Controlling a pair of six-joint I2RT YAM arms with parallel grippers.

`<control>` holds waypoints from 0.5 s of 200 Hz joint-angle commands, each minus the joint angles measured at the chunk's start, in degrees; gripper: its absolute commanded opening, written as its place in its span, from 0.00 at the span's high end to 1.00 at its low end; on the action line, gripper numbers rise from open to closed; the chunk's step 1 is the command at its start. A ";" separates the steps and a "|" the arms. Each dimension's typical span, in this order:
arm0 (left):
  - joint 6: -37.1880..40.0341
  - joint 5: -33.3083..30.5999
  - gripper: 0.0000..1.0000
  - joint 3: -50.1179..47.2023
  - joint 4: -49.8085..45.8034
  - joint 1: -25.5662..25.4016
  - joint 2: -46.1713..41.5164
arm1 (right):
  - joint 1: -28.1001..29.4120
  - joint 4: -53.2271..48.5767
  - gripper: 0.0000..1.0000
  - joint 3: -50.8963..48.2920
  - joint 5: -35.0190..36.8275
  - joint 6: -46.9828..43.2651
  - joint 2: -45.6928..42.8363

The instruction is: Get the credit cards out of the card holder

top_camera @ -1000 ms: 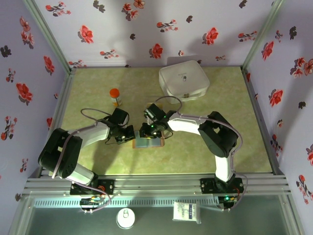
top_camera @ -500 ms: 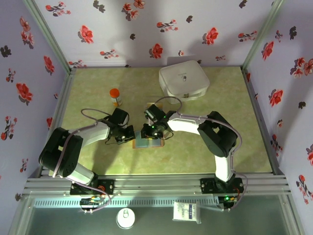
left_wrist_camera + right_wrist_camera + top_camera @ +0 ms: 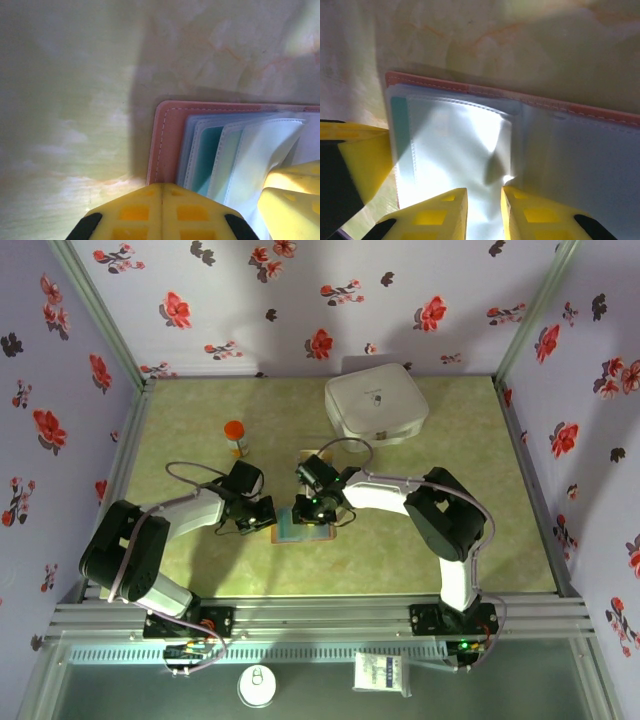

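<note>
The card holder (image 3: 306,531) lies open on the table between the two arms, its tan-brown rim (image 3: 530,97) framing clear blue-grey sleeves (image 3: 455,145). A teal credit card (image 3: 207,155) sits inside the sleeves, and its edge (image 3: 399,125) shows at the holder's left side. My left gripper (image 3: 162,192) is shut, its tip down at the holder's left edge. My right gripper (image 3: 484,195) stands over the top sleeve with a narrow gap between its jaws. That sleeve is puckered beside the right fingertip.
A white rounded square case (image 3: 376,407) stands at the back right. An orange-capped bottle (image 3: 236,437) stands at the back left. A small flat pale piece (image 3: 309,454) lies just behind the right wrist. Patterned walls close the table on three sides.
The right gripper has shifted slightly over the holder. The left arm and the holder have stayed put.
</note>
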 commanded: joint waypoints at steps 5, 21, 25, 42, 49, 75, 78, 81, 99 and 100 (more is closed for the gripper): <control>1.50 -0.36 1.00 0.51 -2.23 0.67 0.75 | -0.34 -2.14 0.75 -1.69 2.02 -0.91 -1.20; 1.62 -0.45 1.00 0.86 -2.91 0.82 0.18 | -0.51 -1.49 0.76 -2.43 2.02 -0.82 -1.41; 1.57 -0.48 1.00 0.96 -3.12 0.82 -0.05 | -0.62 -1.24 0.76 -2.64 2.04 -0.77 -1.53; 0.97 -0.76 1.00 1.28 -3.50 0.81 -2.05 | -0.95 -0.55 0.76 -3.16 1.68 -0.64 -1.87; 0.80 -0.83 1.00 1.48 -3.70 0.82 -2.94 | -1.04 -0.27 0.76 -3.35 1.54 -0.55 -1.90; 0.11 -1.20 1.00 2.98 -5.46 0.82 -6.04 | -1.50 0.92 0.77 -4.21 0.99 -0.30 -2.10; -0.01 -1.21 1.00 3.06 -5.60 0.82 -6.43 | -1.48 1.06 0.77 -4.27 0.90 -0.22 -2.16; -0.18 -1.11 1.00 3.22 -5.72 0.82 -6.71 | -1.58 1.22 0.77 -4.45 0.82 -0.16 -2.15; -1.40 0.30 0.97 3.61 -5.11 0.66 -7.97 | -1.79 2.10 0.77 -5.20 0.36 0.14 -2.39; -1.58 0.44 0.96 3.61 -5.00 0.66 -8.00 | -1.81 2.16 0.78 -5.22 0.31 0.15 -2.41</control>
